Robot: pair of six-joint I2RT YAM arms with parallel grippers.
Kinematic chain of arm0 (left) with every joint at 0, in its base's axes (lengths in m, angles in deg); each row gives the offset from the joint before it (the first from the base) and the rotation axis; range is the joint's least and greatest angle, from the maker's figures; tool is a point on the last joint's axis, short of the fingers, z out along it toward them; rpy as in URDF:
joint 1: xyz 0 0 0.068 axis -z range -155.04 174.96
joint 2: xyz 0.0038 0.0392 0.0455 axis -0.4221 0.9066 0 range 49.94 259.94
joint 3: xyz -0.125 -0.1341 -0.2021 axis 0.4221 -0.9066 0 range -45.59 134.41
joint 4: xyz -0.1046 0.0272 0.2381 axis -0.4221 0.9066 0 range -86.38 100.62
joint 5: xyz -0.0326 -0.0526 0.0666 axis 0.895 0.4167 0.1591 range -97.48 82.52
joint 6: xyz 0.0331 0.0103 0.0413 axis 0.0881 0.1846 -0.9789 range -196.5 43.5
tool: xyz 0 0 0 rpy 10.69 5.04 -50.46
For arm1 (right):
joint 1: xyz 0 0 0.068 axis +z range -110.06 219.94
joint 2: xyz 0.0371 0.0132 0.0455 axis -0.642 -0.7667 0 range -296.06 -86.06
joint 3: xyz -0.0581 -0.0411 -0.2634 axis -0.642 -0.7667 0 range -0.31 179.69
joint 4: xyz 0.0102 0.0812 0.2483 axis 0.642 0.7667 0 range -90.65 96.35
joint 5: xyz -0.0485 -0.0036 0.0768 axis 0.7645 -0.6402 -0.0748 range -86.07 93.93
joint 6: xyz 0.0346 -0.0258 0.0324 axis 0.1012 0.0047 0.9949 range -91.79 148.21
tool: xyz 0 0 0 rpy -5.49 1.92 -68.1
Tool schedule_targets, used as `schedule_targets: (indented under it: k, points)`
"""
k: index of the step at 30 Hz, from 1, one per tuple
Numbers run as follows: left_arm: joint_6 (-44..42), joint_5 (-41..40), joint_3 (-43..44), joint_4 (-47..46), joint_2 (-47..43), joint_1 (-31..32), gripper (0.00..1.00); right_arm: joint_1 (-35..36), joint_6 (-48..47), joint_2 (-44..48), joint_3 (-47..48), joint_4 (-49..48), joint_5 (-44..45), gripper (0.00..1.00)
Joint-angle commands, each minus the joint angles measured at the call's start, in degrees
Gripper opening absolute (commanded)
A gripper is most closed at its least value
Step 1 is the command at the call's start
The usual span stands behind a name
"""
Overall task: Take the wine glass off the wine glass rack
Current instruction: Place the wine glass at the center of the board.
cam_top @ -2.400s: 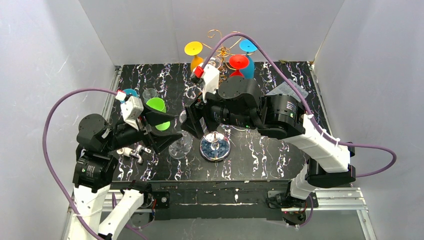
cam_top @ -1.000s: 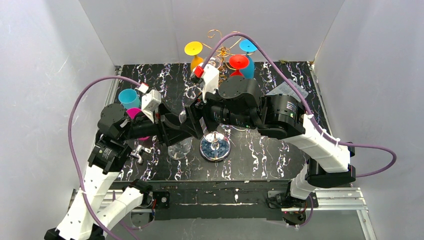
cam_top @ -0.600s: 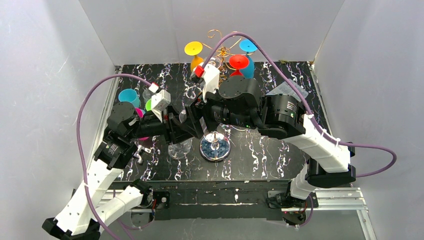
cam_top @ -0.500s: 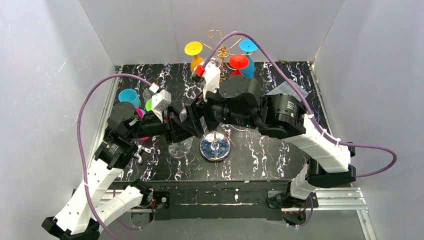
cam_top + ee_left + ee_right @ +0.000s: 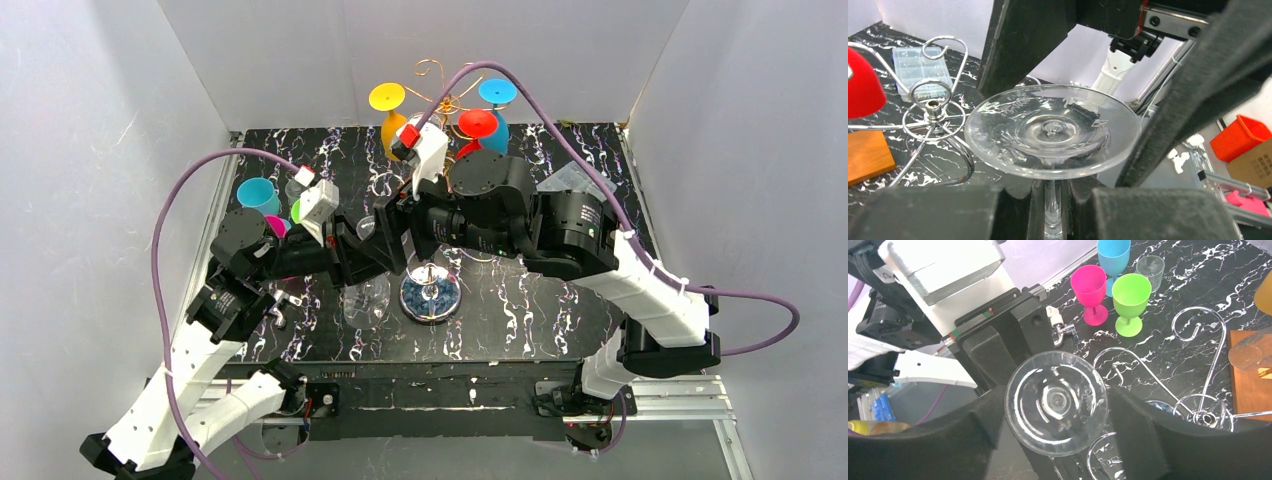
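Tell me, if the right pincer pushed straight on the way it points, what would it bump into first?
Probably the clear wine glass: its round foot already sits between the right pincer's open jaws. Just past it is the left pincer, though depth is hard to judge.

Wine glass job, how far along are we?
Done: pink glass, green glass and blue glass stand on the table. In hand: left gripper's jaws shut on the clear wine glass's stem; right gripper's jaws open around its foot. Left: carrying it clear of the rack, where a yellow glass and a red glass hang.

Silver rack hooks [image 5: 1198, 340] crowd seemingly just beside the clear glass's foot [image 5: 1056, 402].
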State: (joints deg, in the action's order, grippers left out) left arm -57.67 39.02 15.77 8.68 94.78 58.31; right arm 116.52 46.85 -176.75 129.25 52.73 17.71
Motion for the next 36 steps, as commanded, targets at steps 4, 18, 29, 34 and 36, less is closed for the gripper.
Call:
schedule_targets:
  k: [4,18,29,34,36]
  points:
    - [6.6,-7.5,3.3,4.5,1.0,0.0,0.0,0.4,-0.3,5.9,-5.4,-8.5,2.0,0.98]
    - [22.7,-20.3,14.4,11.8,3.4,0.0,0.0,0.4,-5.4,21.2,-24.2,-28.5,5.9,0.98]
    - [36.2,-34.1,28.5,20.7,13.6,0.0,0.0,0.4,-11.4,23.1,-30.7,-36.0,14.5,0.98]
    - [40.7,-39.3,34.5,21.3,18.9,-2.2,0.0,0.4,-15.6,20.9,-30.7,-39.8,22.3,0.98]
    - [43.8,-40.0,34.3,20.2,19.4,-5.3,0.0,0.4,-17.3,20.7,-31.5,-42.3,24.0,0.98]
